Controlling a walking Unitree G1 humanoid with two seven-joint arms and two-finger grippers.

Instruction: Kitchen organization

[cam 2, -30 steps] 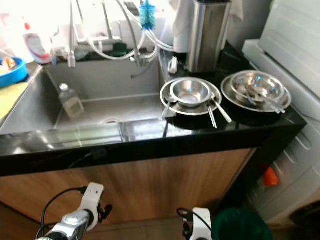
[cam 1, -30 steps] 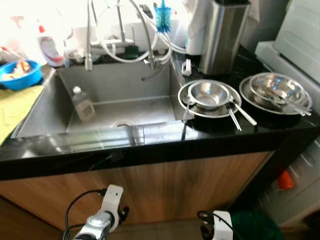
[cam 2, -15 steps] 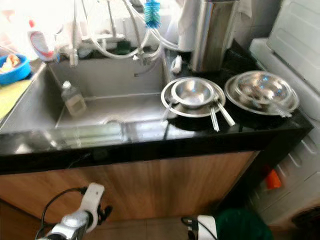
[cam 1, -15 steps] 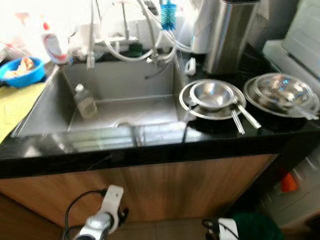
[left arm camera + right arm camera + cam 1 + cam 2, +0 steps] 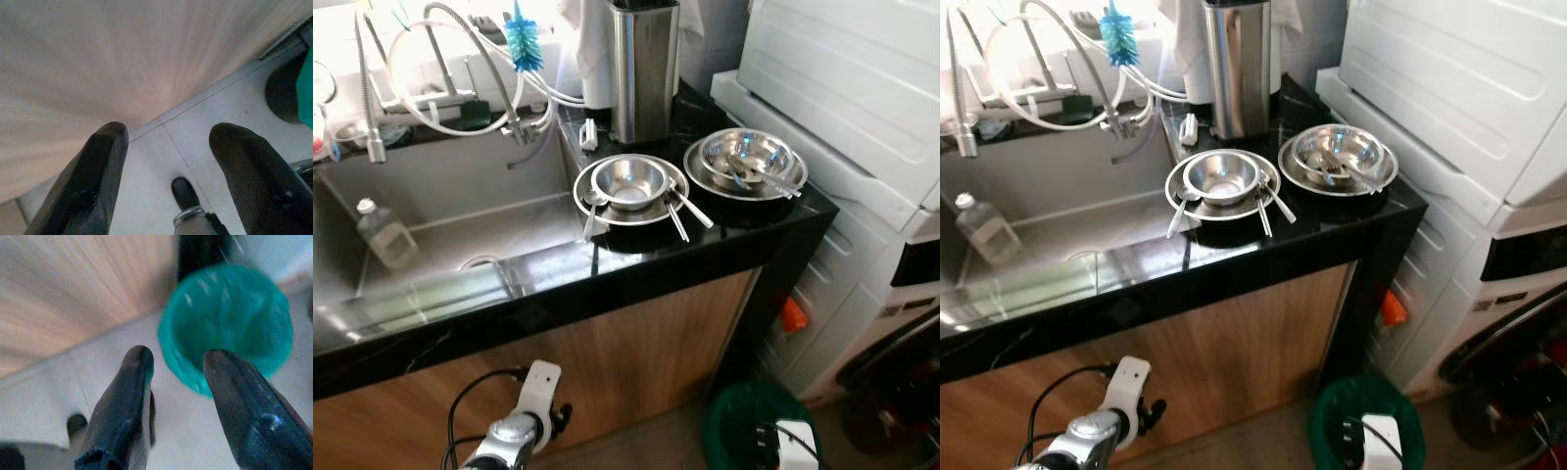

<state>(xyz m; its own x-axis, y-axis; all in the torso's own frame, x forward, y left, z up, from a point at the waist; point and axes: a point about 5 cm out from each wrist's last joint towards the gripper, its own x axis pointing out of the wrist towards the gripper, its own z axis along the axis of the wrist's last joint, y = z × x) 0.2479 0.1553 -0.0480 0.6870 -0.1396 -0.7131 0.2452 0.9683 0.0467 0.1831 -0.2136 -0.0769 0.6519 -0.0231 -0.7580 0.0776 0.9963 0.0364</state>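
steel bowl [image 5: 628, 182] on plate [image 5: 658, 208] (spoons alongside), bottle [image 5: 384, 233] in sink [image 5: 524, 191]

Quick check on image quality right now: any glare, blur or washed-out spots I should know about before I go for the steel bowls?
Left eye view: window light blows out the top left behind the faucet; the steel bowls are sharp, with highlights. Right eye view: same, glare streaks on the black counter. Right wrist view: the green bin is motion-blurred beyond the right gripper. Left wrist view: soft focus around the left gripper.

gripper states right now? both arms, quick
Left gripper: jaws open, holding nothing, hanging low by the wooden cabinet front.
Right gripper: jaws open, holding nothing, above the green bin.
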